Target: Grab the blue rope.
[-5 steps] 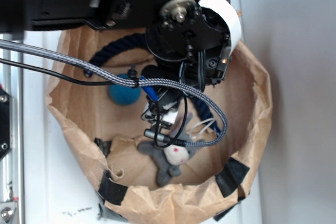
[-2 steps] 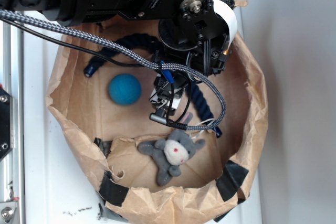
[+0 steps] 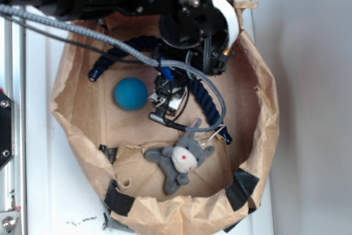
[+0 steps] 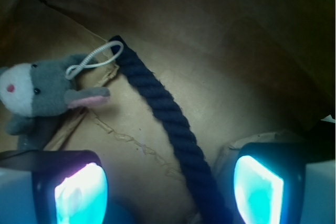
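Shifted up and back across the paper bag since a second ago, now off the plush toy and over the blue rope; hangs with gripper spread wide, nothing held, rope running up between the two lit fingers in the wrist view, nearer the right one; lies curved along the bag floor, far end beside the toy's loop; looks aligned enough to descend and close; teal ball sits clear to the side.

Exterior view looks straight down from above; wrist view peers close, sharing the blue rope.
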You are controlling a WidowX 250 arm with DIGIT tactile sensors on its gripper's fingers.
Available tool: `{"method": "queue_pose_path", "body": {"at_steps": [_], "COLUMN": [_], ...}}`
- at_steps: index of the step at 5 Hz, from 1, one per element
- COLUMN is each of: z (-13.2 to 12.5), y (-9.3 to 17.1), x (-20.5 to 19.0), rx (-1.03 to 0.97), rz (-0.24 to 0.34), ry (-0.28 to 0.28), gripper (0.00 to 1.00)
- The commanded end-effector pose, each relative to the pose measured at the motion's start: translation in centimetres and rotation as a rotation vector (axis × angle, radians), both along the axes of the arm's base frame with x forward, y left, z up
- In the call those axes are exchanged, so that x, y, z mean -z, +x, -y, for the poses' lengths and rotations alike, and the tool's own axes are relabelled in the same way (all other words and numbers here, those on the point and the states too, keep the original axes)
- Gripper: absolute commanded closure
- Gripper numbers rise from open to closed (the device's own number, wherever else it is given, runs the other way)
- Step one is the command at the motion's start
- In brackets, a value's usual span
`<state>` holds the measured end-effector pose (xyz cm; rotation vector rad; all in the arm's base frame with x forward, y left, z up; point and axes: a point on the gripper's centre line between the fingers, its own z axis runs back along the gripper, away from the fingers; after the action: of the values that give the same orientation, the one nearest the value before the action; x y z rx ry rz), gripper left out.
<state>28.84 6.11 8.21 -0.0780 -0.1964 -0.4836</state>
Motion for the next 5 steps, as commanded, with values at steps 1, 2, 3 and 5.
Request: {"method": "queue_pose_path", "body": {"at_steps": [1,2,3,5], "z": [0.9,1.4,2.4,2.6], "y": [1.6,2.1,2.3,1.9], "x": [1.7,2.5,4.0,4.2], "rx": [0.005,0.016,0.004,-0.052], "rz": [0.056,0.035,0.082,0.114], "ry": [0.066,0.086,0.091,0.068], "gripper": [0.00,0.00,0.00,1.00]}}
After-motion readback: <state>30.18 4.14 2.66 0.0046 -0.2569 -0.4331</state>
